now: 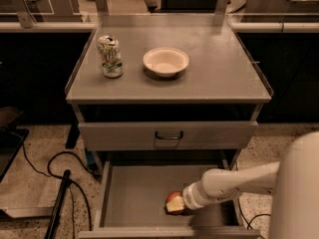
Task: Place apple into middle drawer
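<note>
On the left of the flat grey cabinet top (pixel 219 78) stands the dented green-and-white drink can (pixel 110 57), with the shallow round white bowl (pixel 166 61) just to its right. Both are well apart from the work below and look safe. Beneath them, the closed grey drawer front with the black loop handle (pixel 169 135) sits above the open, wide grey metal middle drawer (pixel 132 198). The round red-orange apple (pixel 174 202) is down inside that drawer, right of centre and near the front wall, touching the tip of the white gripper (pixel 184 203). I cannot tell whether the gripper clamps the apple or has let go. If it rises while clamped, the apple probably comes back out. Once the apple is free, it may roll across the flat floor. The white arm (pixel 239 180), reaching in from the right, could knock the drawer's right wall on withdrawal.
</note>
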You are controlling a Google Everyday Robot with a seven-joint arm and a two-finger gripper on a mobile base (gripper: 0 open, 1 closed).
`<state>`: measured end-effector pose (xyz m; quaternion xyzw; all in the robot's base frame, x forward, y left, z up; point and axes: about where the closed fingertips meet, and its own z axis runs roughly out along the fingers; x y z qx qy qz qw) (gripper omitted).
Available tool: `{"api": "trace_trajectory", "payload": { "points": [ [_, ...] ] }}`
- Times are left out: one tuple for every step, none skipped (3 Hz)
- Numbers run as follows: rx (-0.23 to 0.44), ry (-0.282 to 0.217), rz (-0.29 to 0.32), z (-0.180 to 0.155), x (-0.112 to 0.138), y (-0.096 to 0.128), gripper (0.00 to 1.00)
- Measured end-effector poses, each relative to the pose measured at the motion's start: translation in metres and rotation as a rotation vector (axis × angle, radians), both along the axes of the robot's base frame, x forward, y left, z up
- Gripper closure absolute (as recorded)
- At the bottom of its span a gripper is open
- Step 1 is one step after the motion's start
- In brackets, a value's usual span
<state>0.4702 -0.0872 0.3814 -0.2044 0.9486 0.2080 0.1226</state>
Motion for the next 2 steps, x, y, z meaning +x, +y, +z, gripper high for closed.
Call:
{"api": "trace_trajectory", "payload": {
  "points": [
    [-0.012, -0.003, 0.000, -0.0158, 0.0021, 0.0195, 1.00],
    [-0.012, -0.002, 0.000, -0.0139, 0.0020, 0.0196, 1.00]
  ]
}}
